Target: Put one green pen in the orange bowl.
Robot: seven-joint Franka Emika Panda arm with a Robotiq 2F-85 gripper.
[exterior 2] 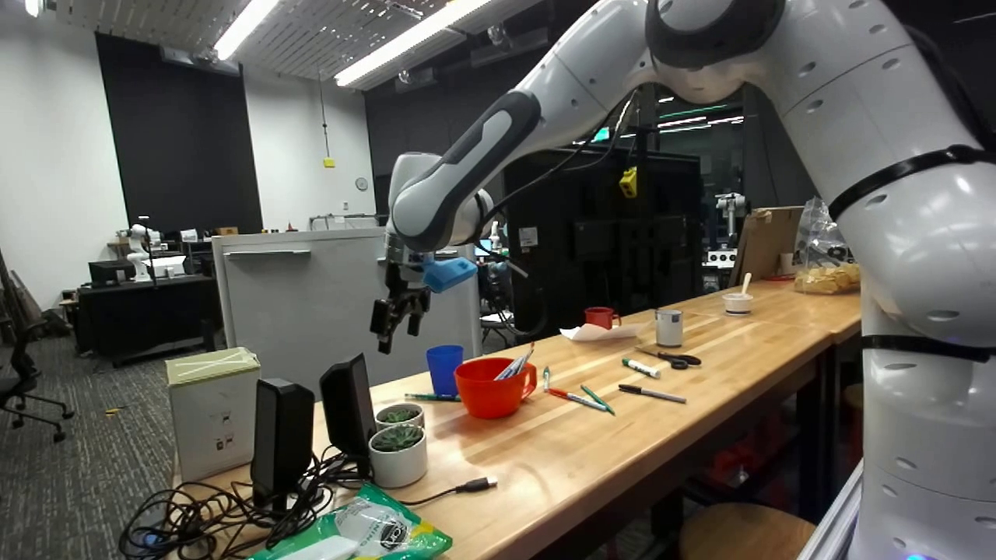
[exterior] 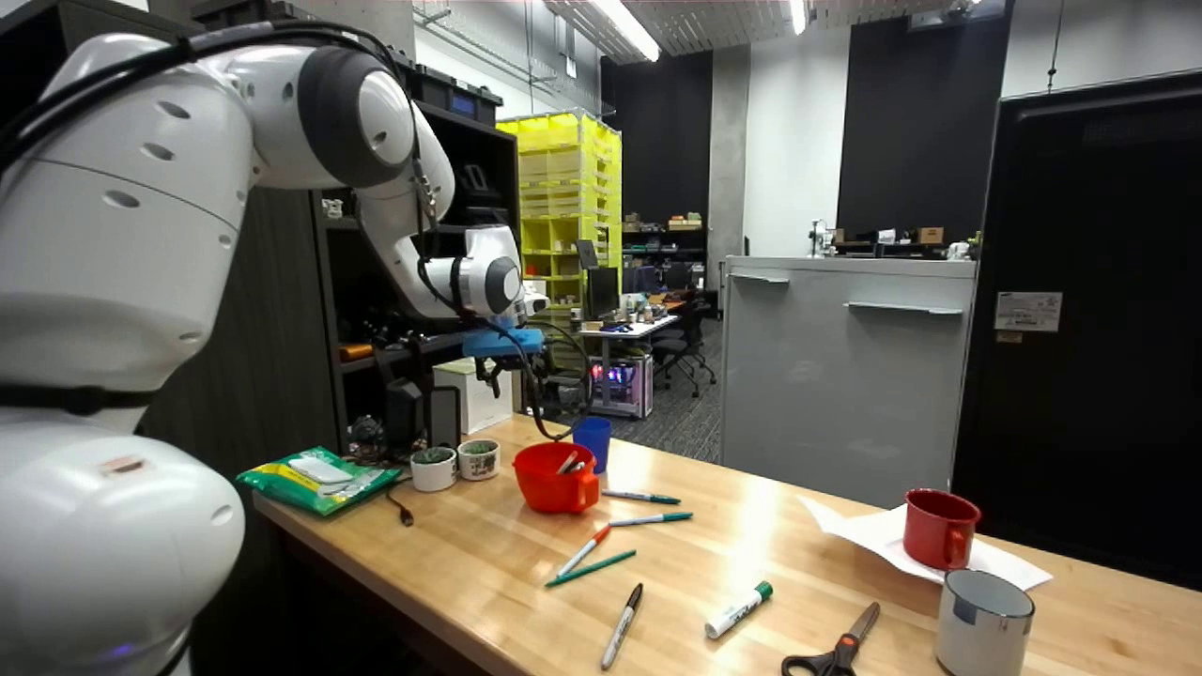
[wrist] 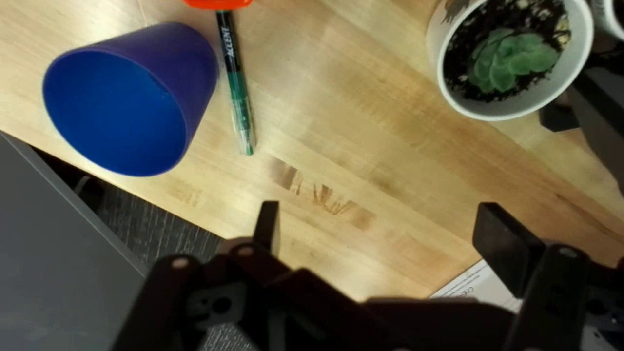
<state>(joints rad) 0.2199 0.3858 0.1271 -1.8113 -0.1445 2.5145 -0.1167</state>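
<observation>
In an exterior view, the gripper (exterior 2: 399, 337) is held above and left of the orange bowl (exterior 2: 492, 400), its jaws wide apart with nothing between them. Just left of the bowl, the green pen (wrist: 238, 85), lettered Accent in the wrist view, is laid flat on the wooden tabletop (exterior 2: 537, 459), one end hidden by the bowl. It is judged the likeliest target: light, stiff, hardly fragile, but smooth and apt to roll. It would best be pinched across the green half, away from the bowl, since the black half is crowded by the blue cup (exterior 2: 445, 370) behind and left of the bowl. Inside the bowl, slanted pens (exterior 2: 514, 365) are held; whether any is green cannot be told. Right of the bowl, another possible choice is offered by a slim green pen or pencil (exterior 2: 597, 400).
</observation>
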